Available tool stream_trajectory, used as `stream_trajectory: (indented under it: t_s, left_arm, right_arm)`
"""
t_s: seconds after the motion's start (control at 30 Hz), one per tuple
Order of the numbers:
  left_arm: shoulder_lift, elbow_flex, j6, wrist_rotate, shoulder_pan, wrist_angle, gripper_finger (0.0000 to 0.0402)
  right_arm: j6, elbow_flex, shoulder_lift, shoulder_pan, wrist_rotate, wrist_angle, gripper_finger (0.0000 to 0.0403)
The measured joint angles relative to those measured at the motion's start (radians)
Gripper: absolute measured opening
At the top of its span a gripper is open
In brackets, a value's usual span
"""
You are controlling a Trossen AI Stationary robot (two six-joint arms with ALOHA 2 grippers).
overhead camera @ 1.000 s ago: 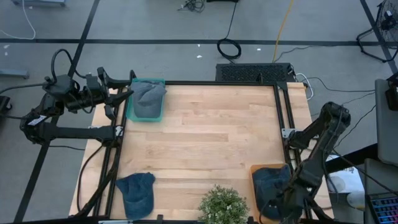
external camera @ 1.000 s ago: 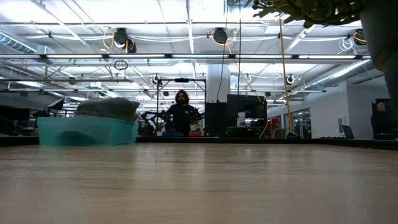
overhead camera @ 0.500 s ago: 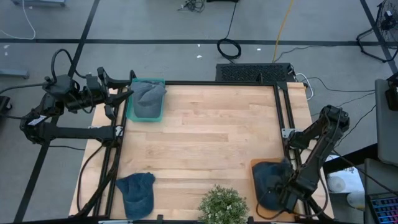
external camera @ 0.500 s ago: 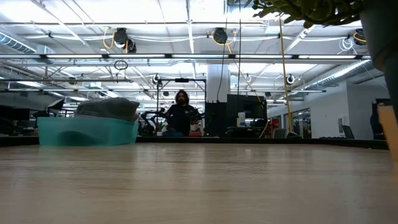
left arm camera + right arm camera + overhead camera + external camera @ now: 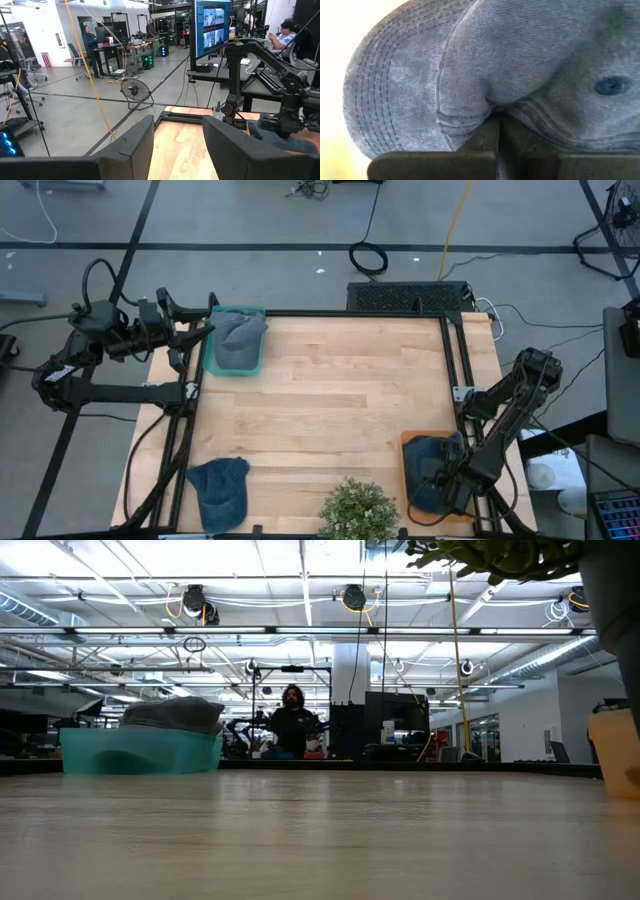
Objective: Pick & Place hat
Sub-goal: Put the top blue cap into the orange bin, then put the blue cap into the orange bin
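A blue denim hat [image 5: 428, 465] lies in an orange bin [image 5: 404, 450] at the table's near right corner. My right gripper [image 5: 449, 482] is down on it and shut on its cloth; the right wrist view is filled with the hat's stitched brim [image 5: 385, 95] and crown [image 5: 555, 55]. A second blue hat [image 5: 220, 490] lies flat on the table near the near left corner. A grey hat [image 5: 240, 335] sits heaped in a teal bin [image 5: 212, 355] at the far left. My left gripper [image 5: 208, 317] waits open beside that bin, off the table's left edge. My right gripper pinches a raised fold of the hat's crown cloth [image 5: 485, 107] between its two shut fingers [image 5: 480, 140], next to where the brim joins. It comes from above, pointing straight down. The hat rests in the orange bin.
A potted plant [image 5: 358, 515] stands at the near edge between the two blue hats, and its pot fills the low view's right corner. The orange bin's side [image 5: 615, 752] shows at the low view's right edge. Bare wood [image 5: 330, 390] spans the table's middle. A person stands far behind the table.
My right gripper, shut on the hat, has moved toward the table's far edge and slightly toward the left. The hat and the orange bin under it have slid toward the far edge with it, and the bin's side has come into the low view from the right.
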Motion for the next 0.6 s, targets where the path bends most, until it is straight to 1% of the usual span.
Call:
stream_trajectory:
  t_s: [0.17, 0.6]
  left_arm:
    - [0.0, 0.0, 0.0, 0.0, 0.0, 0.0, 0.0177]
    - [0.0, 0.0, 0.0, 0.0, 0.0, 0.0, 0.0177]
  right_arm:
    - [0.013, 0.011, -0.032, 0.0, -0.025, -0.011, 0.0]
    - [0.06, 0.035, -0.249, -0.004, -0.031, 0.02, 0.0]
